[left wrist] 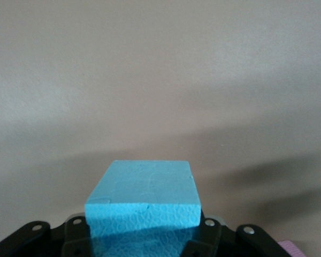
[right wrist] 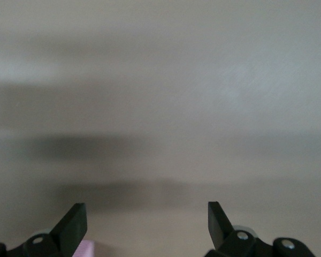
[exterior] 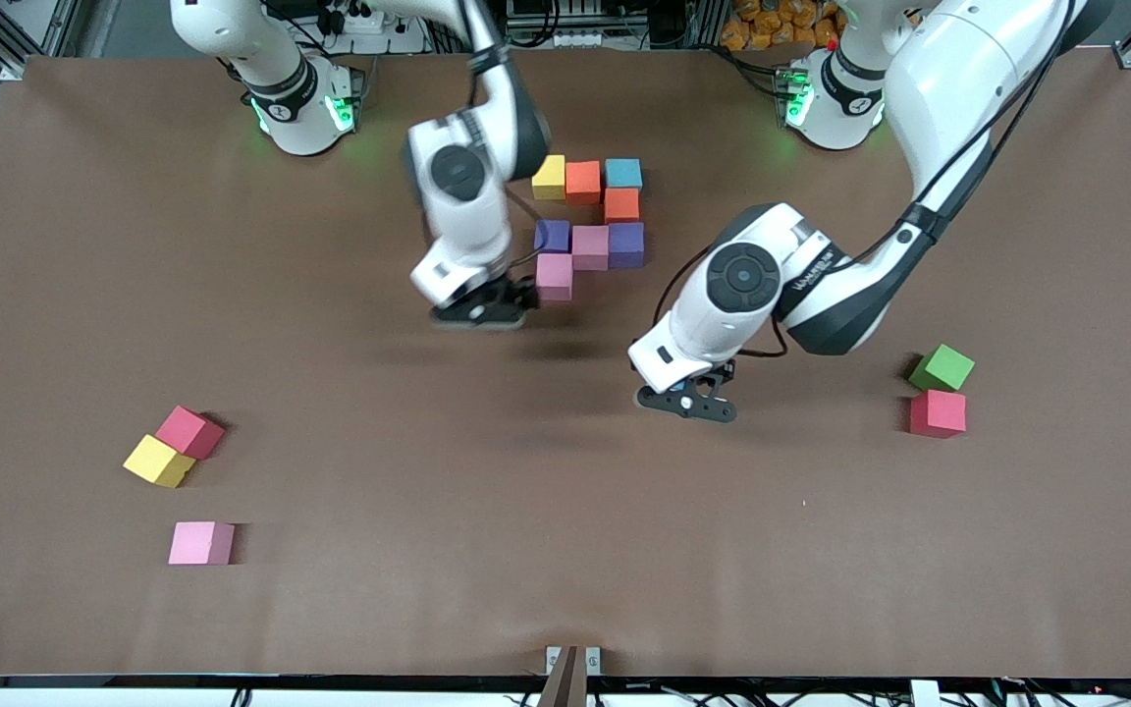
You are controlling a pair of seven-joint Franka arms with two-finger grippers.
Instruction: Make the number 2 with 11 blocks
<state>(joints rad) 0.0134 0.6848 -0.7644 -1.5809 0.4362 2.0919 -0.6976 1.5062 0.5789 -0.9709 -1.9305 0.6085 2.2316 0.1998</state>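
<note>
held cube: a light blue cube (left wrist: 144, 206) is clamped between the narrowed fingers of the left gripper (exterior: 688, 401), which hangs over bare table (exterior: 565, 550) toward the left arm's end.
key relation: the partial number 2 (exterior: 590, 221) lies farther from the front camera than the spot under the left gripper, and toward the right arm's end from it; the carried cube is judged to have to travel that way.
open slot: eight cubes are laid; the fourth row holds only a pink cube (exterior: 554, 276), and the bottom row, nearer the camera than that cube, is not yet laid.
right gripper: the right gripper (exterior: 483, 312) is seen with fingers spread wide and nothing between them, just beside the pink cube of the fourth row.
nearer arm: the right gripper is closer to the digit, but the cube is in the left one.
long axis: none; every cube is equal-sided, so only squareness to the rows is judged to matter.
loose cubes: a red cube (exterior: 189, 431) touching a yellow cube (exterior: 159, 461), and a pink cube (exterior: 201, 543), lie toward the right arm's end; a green cube (exterior: 942, 367) and a second red cube (exterior: 938, 412) lie toward the left arm's end.
material: matte foam with a fine pebbled face and crisp edges is shown; slight give under the fingers is expected.
</note>
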